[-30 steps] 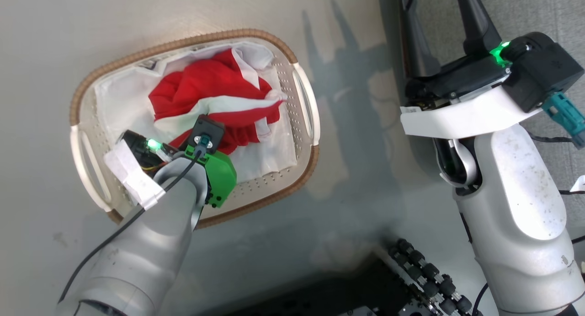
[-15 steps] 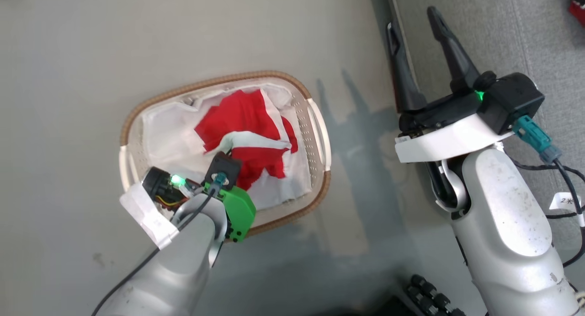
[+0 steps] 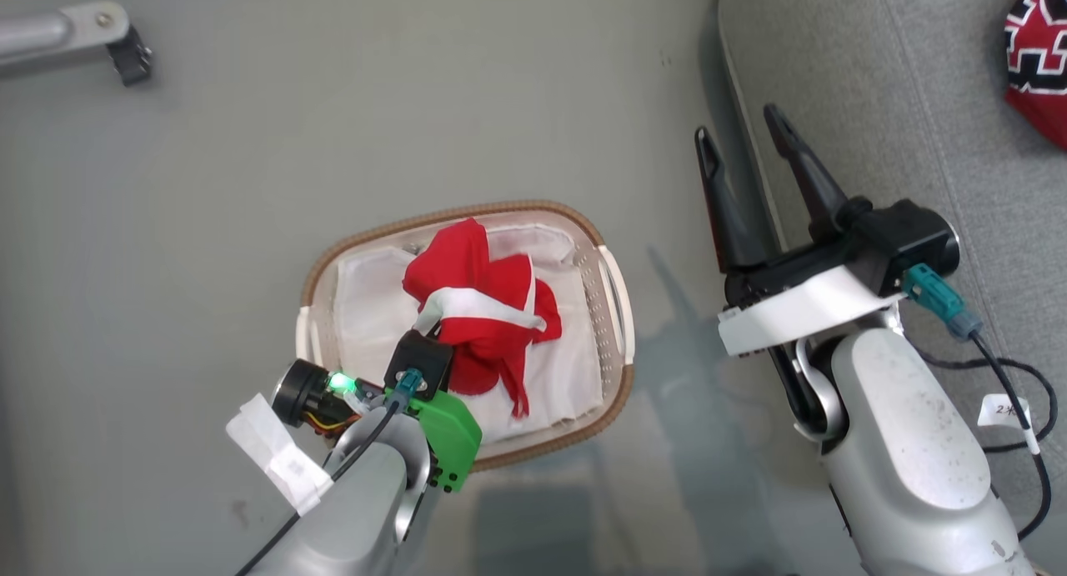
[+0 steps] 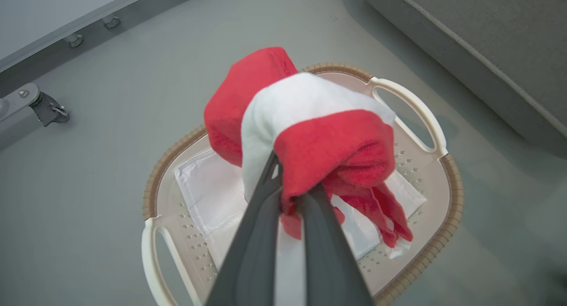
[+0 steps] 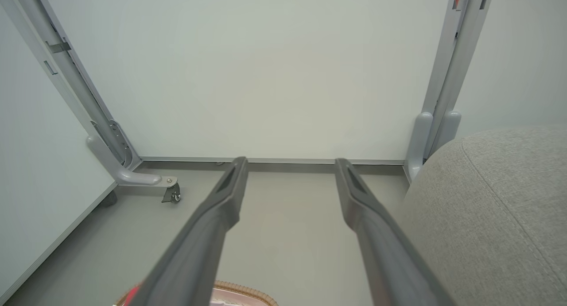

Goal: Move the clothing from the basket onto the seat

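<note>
**Spotter:** Where does the striped garment sit against your left gripper?

**Operator:** In my left wrist view, the left gripper (image 4: 292, 193) has its two fingers pinched close together on the striped garment (image 4: 319, 129). The cloth is bunched over and around the fingertips and hides them. Its red-and-white bulk sits just beyond the tips, and red tails hang down to the right.

**Spotter:** And against the basket?

**Operator:** The bundle hangs over the middle of the basket (image 3: 615, 280), above the white liner sheet (image 3: 367, 309). I can't tell whether the tails touch the liner.

**Spotter:** Your other side?

**Operator:** My right gripper (image 3: 739, 124) is spread wide and holds nothing. It is just beside the edge of the seat (image 3: 875, 101), apart from the basket. The numbered jersey (image 3: 1038, 51) lies on the seat, at the upper right corner of my head view and well apart from both grippers.
</note>
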You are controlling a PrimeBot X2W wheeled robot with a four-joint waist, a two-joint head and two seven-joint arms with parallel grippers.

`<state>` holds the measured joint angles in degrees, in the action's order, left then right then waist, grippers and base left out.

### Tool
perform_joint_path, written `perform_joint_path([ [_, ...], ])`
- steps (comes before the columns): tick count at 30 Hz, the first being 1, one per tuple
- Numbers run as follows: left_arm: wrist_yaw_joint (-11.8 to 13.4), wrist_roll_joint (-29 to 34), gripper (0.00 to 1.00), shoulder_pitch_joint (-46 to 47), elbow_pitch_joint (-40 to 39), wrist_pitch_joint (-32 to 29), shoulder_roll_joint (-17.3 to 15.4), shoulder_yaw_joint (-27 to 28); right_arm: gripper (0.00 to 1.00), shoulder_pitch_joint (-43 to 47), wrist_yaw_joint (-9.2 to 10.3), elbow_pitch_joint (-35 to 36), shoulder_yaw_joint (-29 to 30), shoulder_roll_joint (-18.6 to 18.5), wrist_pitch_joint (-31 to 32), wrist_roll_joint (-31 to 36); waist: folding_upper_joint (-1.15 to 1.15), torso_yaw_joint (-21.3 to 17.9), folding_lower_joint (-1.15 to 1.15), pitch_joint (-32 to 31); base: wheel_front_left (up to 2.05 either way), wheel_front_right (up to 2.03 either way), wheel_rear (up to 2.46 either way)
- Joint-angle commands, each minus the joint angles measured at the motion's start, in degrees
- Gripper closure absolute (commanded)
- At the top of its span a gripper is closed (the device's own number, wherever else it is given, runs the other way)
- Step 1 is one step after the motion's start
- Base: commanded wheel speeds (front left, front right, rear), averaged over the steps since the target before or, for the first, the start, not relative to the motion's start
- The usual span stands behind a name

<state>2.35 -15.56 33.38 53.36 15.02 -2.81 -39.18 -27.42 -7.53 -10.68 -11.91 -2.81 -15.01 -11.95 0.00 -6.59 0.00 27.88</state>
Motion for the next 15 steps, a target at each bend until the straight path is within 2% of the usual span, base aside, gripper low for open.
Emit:
perform_joint_path([
  [1, 0.2, 0.6, 1.00, -1.3, -0.8, 0.2, -0.2, 0.4, 0.00, 1.4, 0.08, -0.4, 0.2, -0.3, -0.2, 0.3, 0.00, 1.9, 0.00, -3.8, 0.00, 0.00, 0.00],
  [15, -0.3, 3.3, 1.00, -8.1, -8.4, 0.2, -0.9, 6.2, 0.00, 7.0, 0.08, -2.9, 0.9, -0.3, -0.2, 0.8, 0.00, 4.9, 0.00, -12.3, 0.00, 0.00, 0.00],
])
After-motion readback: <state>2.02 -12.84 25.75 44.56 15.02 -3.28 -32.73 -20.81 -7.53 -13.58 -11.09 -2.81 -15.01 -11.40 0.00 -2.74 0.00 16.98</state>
